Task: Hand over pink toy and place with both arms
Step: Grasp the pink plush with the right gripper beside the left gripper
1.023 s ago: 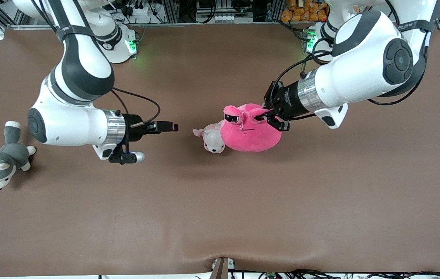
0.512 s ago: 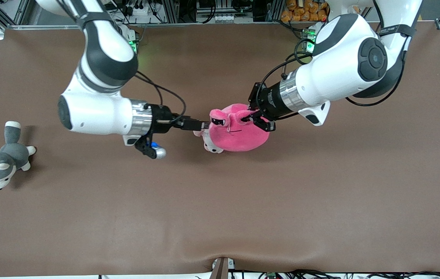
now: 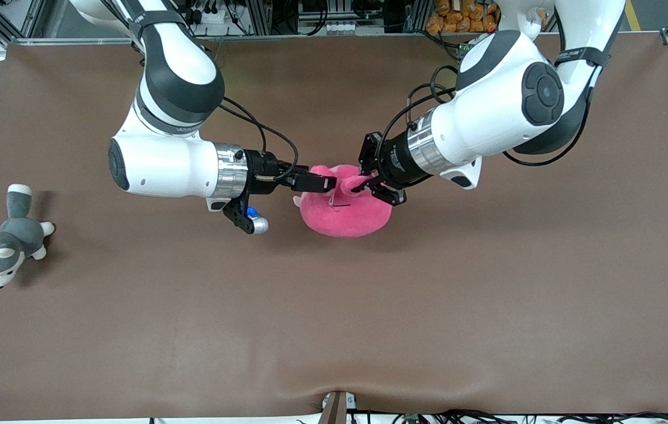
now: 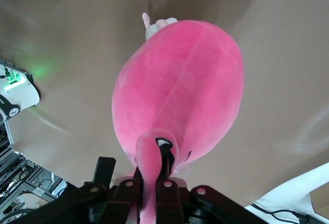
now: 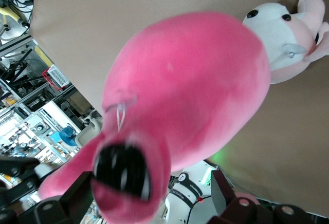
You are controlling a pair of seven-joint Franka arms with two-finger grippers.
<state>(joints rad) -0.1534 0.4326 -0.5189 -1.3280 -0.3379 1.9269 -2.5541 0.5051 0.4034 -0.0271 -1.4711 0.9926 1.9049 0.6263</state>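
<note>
— Looking at your left hand [image 3: 362, 187] first: where did you have it, and what was it doing?

— You had it pinched on an ear flap of the pink toy [image 3: 342, 213], fingers [image 4: 164, 190] pressed together on that flap in the left wrist view. The toy hung from it above the middle of the counter [image 3: 487, 306], over the small pale puppy plush [image 5: 288, 39], which peeked out from under it.

— And your right hand [image 3: 325, 183]?

— It had reached the toy's face end from the right arm's side. Its fingers [image 5: 72, 198] stood spread either side of the dark eye patch, not closed on anything.

— So how far along were you?

— By my judgement, the pick-up was done and the handover was at its meeting point. You still had to close the right hand, let go with the left, and set the toy down. The grey husky plush [image 3: 1, 250] lay well apart at the right arm's end of the counter.
</note>
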